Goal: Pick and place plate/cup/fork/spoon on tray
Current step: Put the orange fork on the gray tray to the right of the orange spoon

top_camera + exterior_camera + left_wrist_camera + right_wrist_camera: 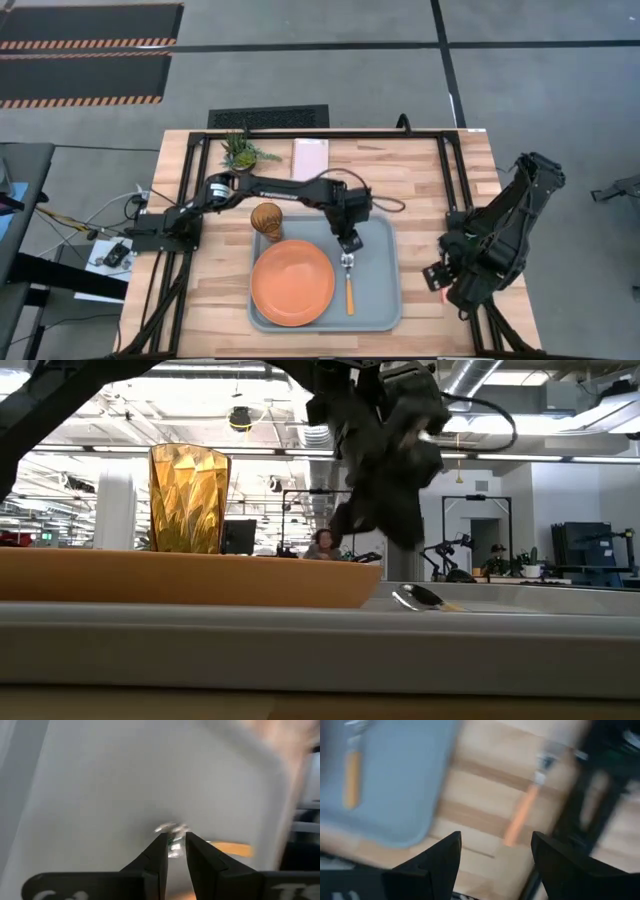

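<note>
The pale blue-grey tray (378,300) lies at the table's near middle. The orange plate (292,282) lies flat on its left half. The amber cup (267,220) stands upright at the tray's far left corner. The spoon (349,285) lies flat on the tray right of the plate, bowl (418,597) toward the far edge. My left gripper (349,243) hovers just above the bowl (170,828), fingers a narrow gap apart and empty. My right gripper (495,855) is open and empty at the table's right. The fork (522,817) lies on the wood before it.
A small green potted plant (243,152) and a pale pink card (310,158) stand at the table's far edge. A black frame rail (455,180) runs along the table's right side, near the fork. Bare wood lies between the tray and my right arm.
</note>
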Action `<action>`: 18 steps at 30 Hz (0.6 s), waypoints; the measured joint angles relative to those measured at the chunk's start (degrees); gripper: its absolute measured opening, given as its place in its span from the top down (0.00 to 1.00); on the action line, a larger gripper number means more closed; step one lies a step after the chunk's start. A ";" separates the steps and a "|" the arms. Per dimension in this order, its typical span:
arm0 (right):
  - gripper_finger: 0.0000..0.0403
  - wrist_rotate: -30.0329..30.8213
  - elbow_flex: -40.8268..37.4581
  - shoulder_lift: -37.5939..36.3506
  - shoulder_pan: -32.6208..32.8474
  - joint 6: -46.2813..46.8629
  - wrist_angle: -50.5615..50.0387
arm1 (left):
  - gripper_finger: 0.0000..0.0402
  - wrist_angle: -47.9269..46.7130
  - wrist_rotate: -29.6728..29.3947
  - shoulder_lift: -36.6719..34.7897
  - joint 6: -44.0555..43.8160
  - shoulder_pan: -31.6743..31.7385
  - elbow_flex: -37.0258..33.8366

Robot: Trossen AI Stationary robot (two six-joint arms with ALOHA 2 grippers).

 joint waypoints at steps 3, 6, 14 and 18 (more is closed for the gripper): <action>0.34 -2.49 -1.55 0.32 0.04 6.62 -0.01 | 0.87 -2.04 4.58 -0.07 0.28 1.41 5.27; 0.34 -4.90 -6.00 0.53 0.59 9.09 5.56 | 0.87 -5.19 5.04 -0.09 1.64 2.32 11.82; 0.34 -9.90 -23.43 0.84 0.07 9.81 23.03 | 0.81 -6.66 6.81 -2.04 5.48 2.91 20.15; 0.34 -10.73 -25.94 0.69 -0.67 10.15 24.01 | 0.70 -9.68 7.40 -3.11 6.67 2.84 20.38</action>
